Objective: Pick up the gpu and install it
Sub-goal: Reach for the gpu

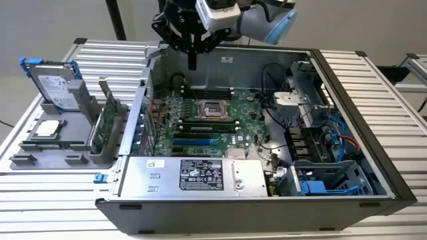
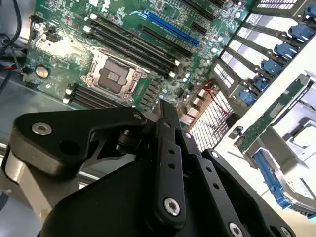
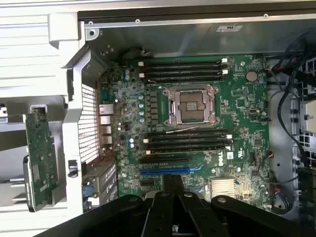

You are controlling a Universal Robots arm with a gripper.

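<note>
Tool (image 1: 192,64) hangs over the motherboard (image 1: 250,122) inside the case (image 1: 373,150), fingers pinched together, empty. The gpu (image 1: 109,122) stands on edge in the grey rack (image 1: 73,160) on the desk (image 1: 53,200), outside the case at the exterior view's left. Risk, as I judge it: you traverse low and clip the case wall between them, or arrive pinched and knock the card over.

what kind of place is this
Likely a robotics lab bench for computer assembly: an open computer case, motherboard exposed, on a slatted metal table, beside a grey fixture holding the gpu and a hard drive.
</note>
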